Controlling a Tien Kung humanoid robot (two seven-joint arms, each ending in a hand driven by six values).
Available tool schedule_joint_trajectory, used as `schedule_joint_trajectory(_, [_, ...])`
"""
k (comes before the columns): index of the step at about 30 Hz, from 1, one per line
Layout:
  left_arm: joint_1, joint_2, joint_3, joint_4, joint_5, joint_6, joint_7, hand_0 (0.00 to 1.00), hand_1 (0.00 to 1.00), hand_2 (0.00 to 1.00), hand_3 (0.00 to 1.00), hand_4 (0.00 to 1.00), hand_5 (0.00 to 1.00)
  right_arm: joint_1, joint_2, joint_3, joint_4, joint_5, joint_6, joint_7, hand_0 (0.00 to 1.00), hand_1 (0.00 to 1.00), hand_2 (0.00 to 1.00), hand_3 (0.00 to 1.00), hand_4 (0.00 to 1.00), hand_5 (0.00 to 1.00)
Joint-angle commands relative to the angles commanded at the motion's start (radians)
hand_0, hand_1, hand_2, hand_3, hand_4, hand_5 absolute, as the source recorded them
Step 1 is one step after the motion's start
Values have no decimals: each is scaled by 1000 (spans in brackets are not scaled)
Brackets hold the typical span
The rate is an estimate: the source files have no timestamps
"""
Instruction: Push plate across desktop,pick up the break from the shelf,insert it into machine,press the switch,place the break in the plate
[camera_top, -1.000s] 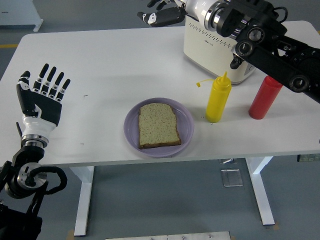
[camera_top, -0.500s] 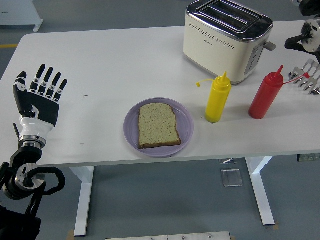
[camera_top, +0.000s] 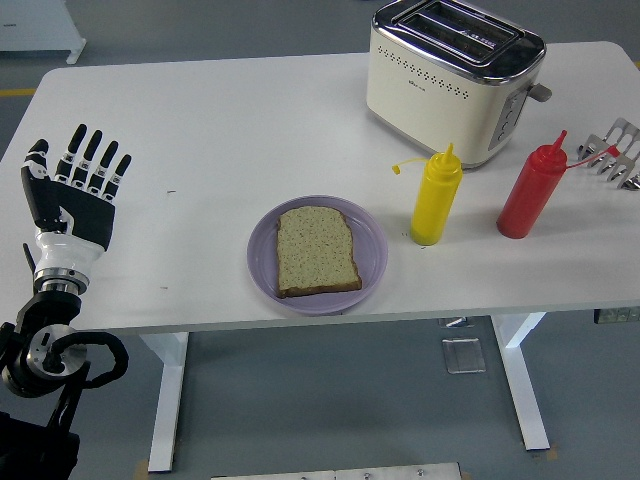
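The slice of brown bread (camera_top: 317, 251) on the round lilac plate (camera_top: 374, 262) is found well right of the left robot hand (camera_top: 72, 197), whose fingers are spread and empty above the white surface (camera_top: 220, 130).

One plate (camera_top: 262, 268), one bread slice (camera_top: 316, 250), one toaster (camera_top: 452, 75), two bottles (camera_top: 436, 195).

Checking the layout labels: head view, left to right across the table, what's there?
Left hand → plate with bread slice → yellow squeeze bottle → red squeeze bottle → metal rack. Toaster sits behind the bottles.
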Motion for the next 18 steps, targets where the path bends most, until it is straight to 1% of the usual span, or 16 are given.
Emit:
schedule_joint_trajectory(1, [0,0,0,0,0,0,0,853,862,875,778,539,998,-23,2,20,7,7,10,9,836,800,822,841,885,303])
schedule_joint_trajectory(6, [-1,0,4,0,0,0,0,853,862,875,778,539,998,-128,14,57,29,35,52,68,836,800,822,841,885,303])
schedule_joint_trajectory(7, [-2,-1,4,0,1,0,0,853,862,876,777,539,998,-147,16,59,31,39,56,77,837,808,828,851,457,532])
schedule_joint_trajectory(12, [-2,0,8,0,2,-1,1,853,862,876,777,539,998,-251,35,63,41,71,68,127,837,808,828,851,457,532])
schedule_joint_trajectory(18, [2,0,14,-1,2,-1,1,853,862,876,778,539,998,-341,59,95,57,68,73,139,833,802,822,843,458,536])
